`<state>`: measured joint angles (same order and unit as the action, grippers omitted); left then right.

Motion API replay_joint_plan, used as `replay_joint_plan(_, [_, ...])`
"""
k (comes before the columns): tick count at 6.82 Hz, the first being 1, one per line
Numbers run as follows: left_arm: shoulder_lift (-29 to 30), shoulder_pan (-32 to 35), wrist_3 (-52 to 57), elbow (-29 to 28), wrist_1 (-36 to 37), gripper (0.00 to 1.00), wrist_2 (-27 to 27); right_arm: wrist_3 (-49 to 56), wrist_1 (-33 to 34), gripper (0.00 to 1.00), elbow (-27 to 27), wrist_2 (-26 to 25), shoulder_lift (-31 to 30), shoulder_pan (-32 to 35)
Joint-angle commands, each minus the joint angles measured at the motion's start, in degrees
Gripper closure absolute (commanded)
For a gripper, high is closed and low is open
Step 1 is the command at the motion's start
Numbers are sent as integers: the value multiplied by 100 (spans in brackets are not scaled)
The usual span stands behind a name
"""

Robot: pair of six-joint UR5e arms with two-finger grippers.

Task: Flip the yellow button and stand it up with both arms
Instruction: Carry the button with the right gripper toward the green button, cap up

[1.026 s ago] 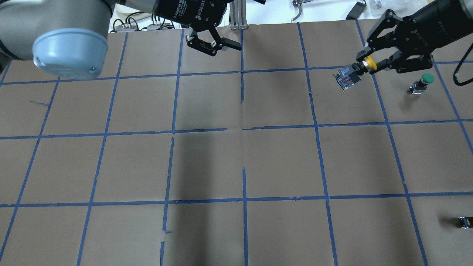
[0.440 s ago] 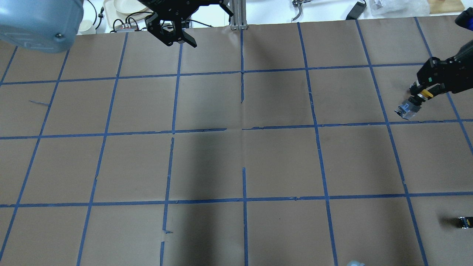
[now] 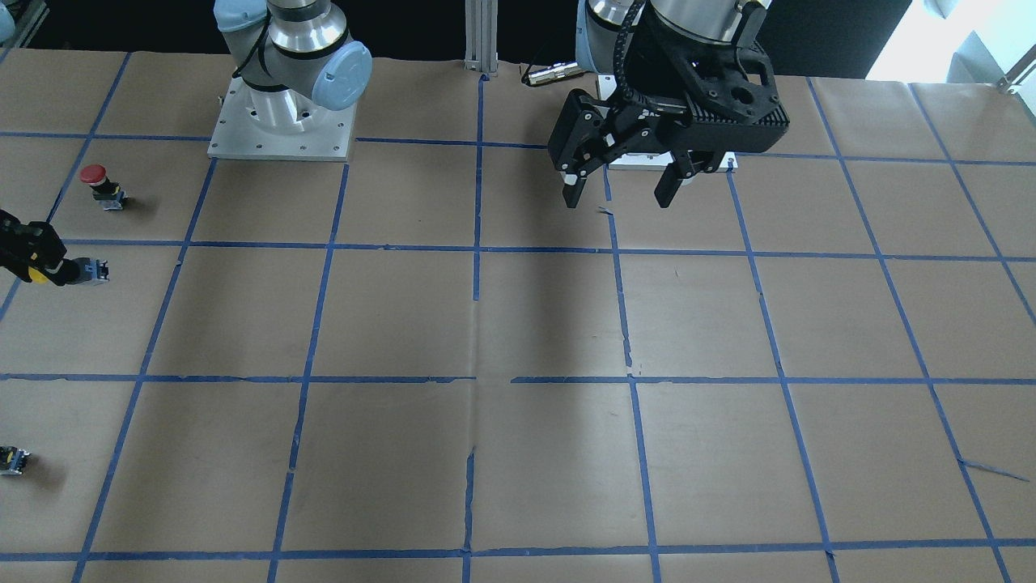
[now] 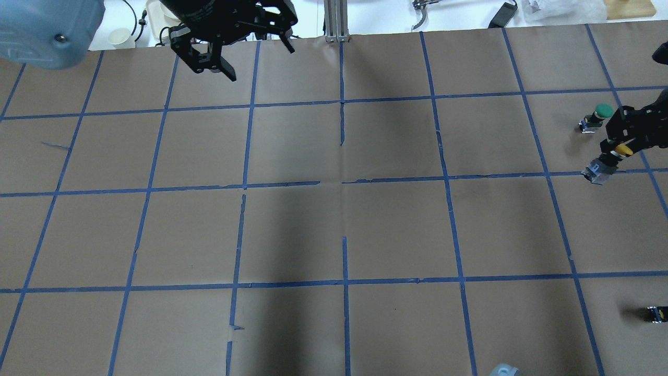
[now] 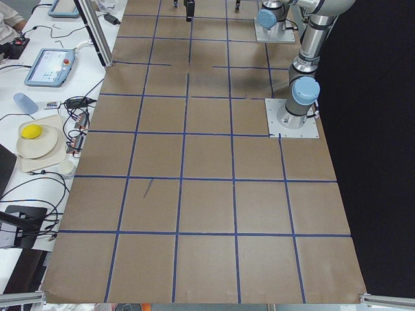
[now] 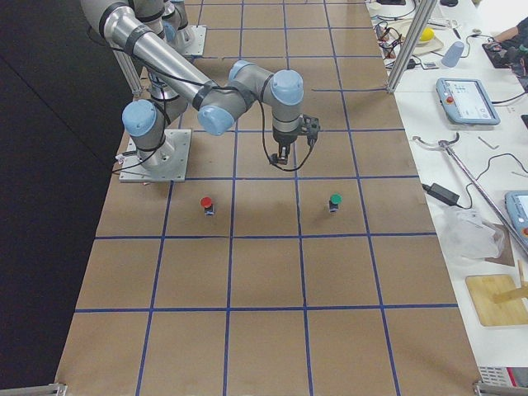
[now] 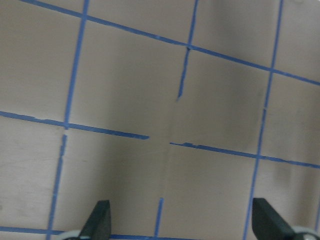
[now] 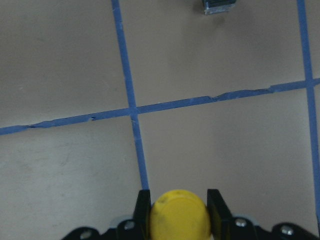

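- The right gripper [image 4: 621, 149] is pinching the yellow button [image 4: 599, 171] by the sides of its round cap, jaws closed narrowly on it, at the right edge of the overhead view. The button is hanging tilted, its grey base block pointing down and toward the middle of the table (whether the block is touching the paper cannot be told).
- The left gripper [image 3: 619, 194] is hovering with its jaws spread wide and nothing between them, well apart from the button and close to its own arm's mount.
- The button is looking light and rigid, with a hard cap, a black neck and a small metal block. The cap's smooth, rounded rim is probably giving a slippery hold, so the piece may be free to swivel in the pinch. The narrow neck or the flat faces of the block are looking like the surer places for a second grip.
- The table [image 4: 396, 230] is showing flat brown paper under a grid of blue tape, torn and lifting in spots. By the look of it, it is firm enough for standing a small flat base.
- A red-capped button [image 3: 93, 174] is standing near the held one, leaving little margin for a wide swing. A green-capped button is standing well apart.
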<state>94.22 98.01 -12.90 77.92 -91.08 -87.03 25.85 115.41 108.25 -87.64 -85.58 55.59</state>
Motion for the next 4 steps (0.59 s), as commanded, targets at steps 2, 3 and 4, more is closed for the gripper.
replay_joint_plan(2, [-446, -150, 868, 658, -156, 0, -534, -805, 1034, 92, 170, -497, 533, -13])
replay_joint_plan(3, [-918, -255, 877, 1254, -78, 0, -517, -1271, 1271, 92, 179, -770, 612, -13])
replay_joint_plan(4, [-1079, -578, 912, 1643, 515, 0, -455, -1397, 1630, 92, 292, -955, 752, -21])
